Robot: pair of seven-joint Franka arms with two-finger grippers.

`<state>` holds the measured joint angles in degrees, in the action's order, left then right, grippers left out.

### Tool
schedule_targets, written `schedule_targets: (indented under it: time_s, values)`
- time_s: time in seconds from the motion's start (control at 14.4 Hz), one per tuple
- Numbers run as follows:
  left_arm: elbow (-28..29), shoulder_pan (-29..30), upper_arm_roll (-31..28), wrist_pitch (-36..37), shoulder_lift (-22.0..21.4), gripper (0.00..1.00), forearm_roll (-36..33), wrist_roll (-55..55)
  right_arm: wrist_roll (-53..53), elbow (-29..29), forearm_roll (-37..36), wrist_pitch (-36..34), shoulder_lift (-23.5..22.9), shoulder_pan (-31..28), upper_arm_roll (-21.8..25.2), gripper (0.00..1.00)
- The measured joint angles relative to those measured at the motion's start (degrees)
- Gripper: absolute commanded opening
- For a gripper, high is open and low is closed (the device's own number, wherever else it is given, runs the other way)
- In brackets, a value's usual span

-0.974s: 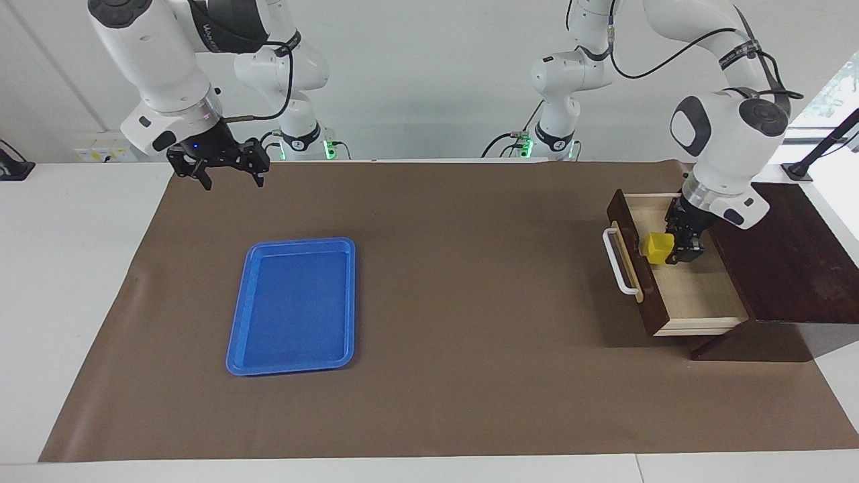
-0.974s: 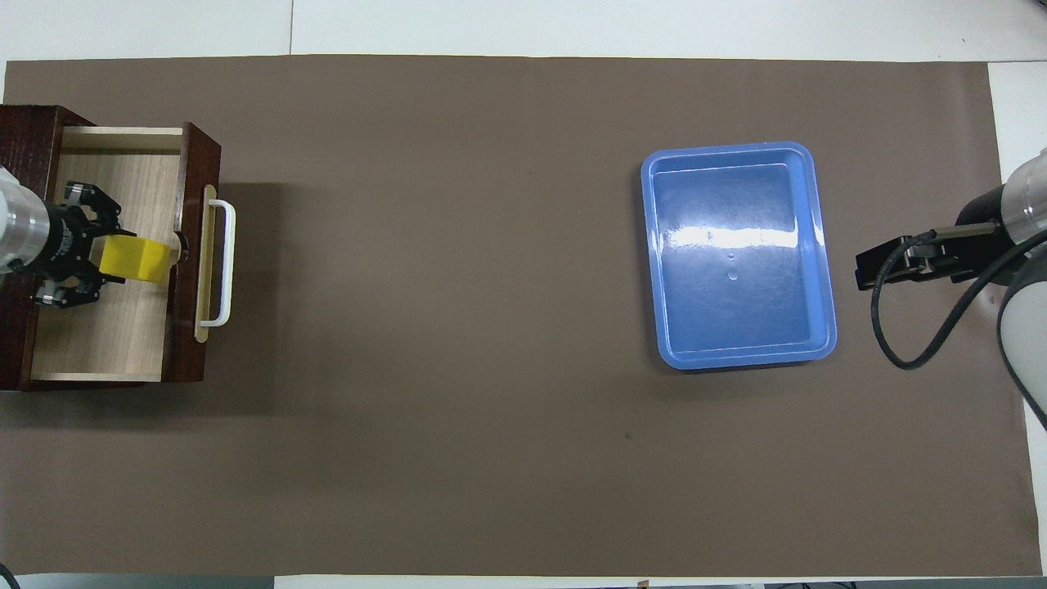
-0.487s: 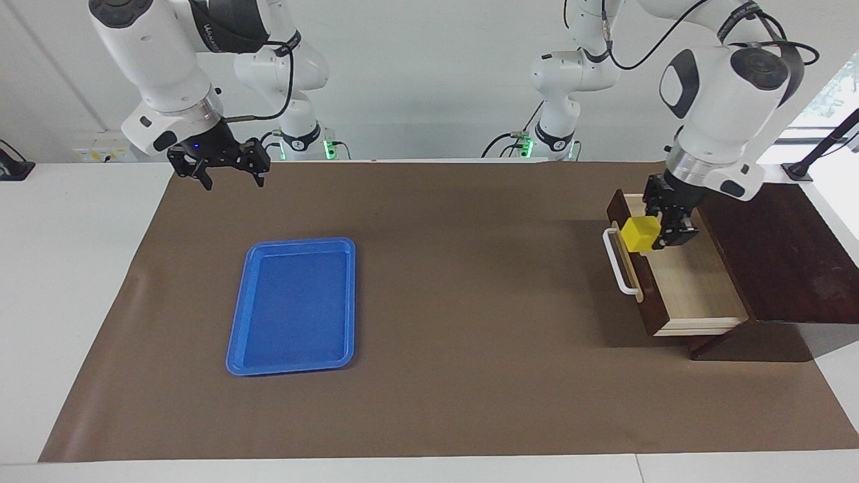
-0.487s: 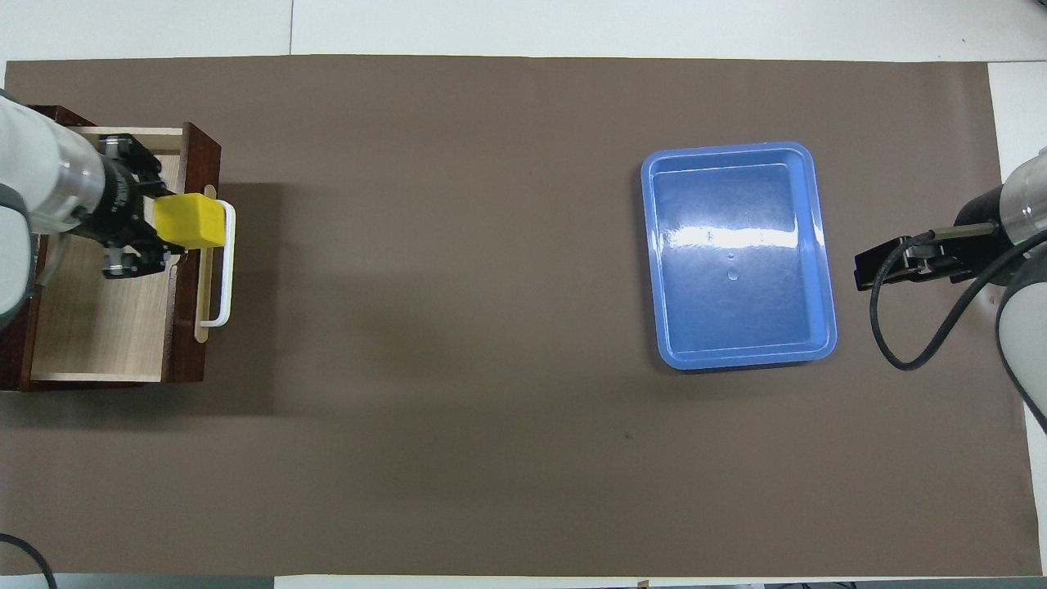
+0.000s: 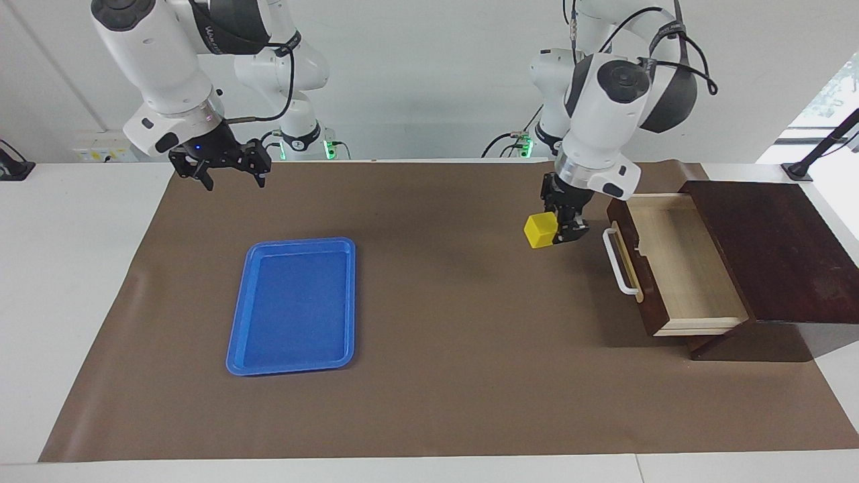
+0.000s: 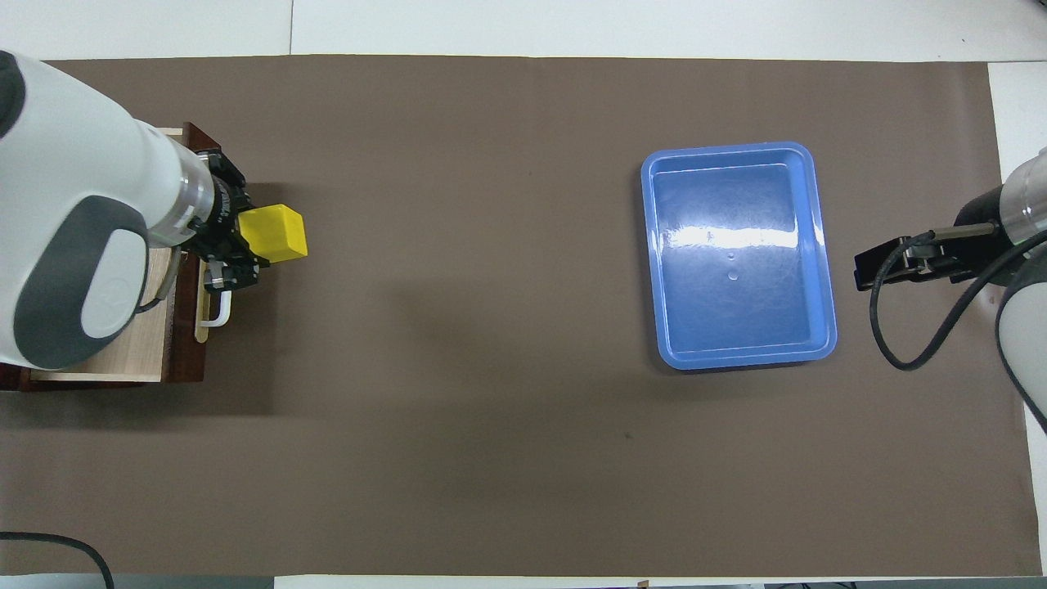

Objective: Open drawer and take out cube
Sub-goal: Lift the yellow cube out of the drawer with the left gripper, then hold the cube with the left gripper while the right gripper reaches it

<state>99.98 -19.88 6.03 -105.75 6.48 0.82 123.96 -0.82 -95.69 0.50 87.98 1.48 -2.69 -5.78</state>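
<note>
My left gripper [image 5: 554,231] is shut on the yellow cube [image 5: 539,230] and holds it in the air over the brown mat, in front of the drawer [image 5: 684,268]. The drawer stands pulled open from the dark wooden box [image 5: 772,248] at the left arm's end of the table. Its pale interior is empty and its white loop handle [image 5: 617,263] is free. In the overhead view the cube [image 6: 274,233] shows just past the handle [image 6: 217,315], and the left arm covers most of the drawer [image 6: 184,352]. My right gripper [image 5: 231,178] waits open and empty above the mat's edge at the right arm's end.
A flat blue tray [image 5: 298,240] lies empty on the brown mat toward the right arm's end, also in the overhead view [image 6: 728,148]. The mat [image 5: 443,322] covers most of the white table.
My left gripper has lifted the cube out of the drawer and carried it over the front panel to above the mat. The right arm has not moved.
</note>
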Motion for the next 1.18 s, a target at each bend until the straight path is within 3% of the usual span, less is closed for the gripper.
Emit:
schedule_targets:
  time_s: [0.14, 0.42, 0.84, 1.18]
  values:
    - [1.0, -3.4, 0.0, -1.5, 0.9, 0.00, 0.0, 2.7, -2.8, -2.3, 1.5, 1.5, 0.5, 0.1, -0.3, 1.00]
    - [1.2, -4.2, -0.7, -1.8, 1.2, 0.00, 0.0, 3.2, -14.1, -7.1, 7.8, 5.1, 0.0, 0.3, -0.6, 1.00]
    - [1.3, -4.0, -0.9, -3.0, 1.8, 0.00, 0.0, 3.2, -38.5, -9.4, 20.8, 14.9, -7.2, 8.1, -0.8, 1.00]
    - [1.2, -3.8, -1.1, -4.0, 2.5, 0.00, 0.0, 3.2, -52.8, -9.3, 31.1, 22.8, -12.4, 13.1, -0.8, 1.00]
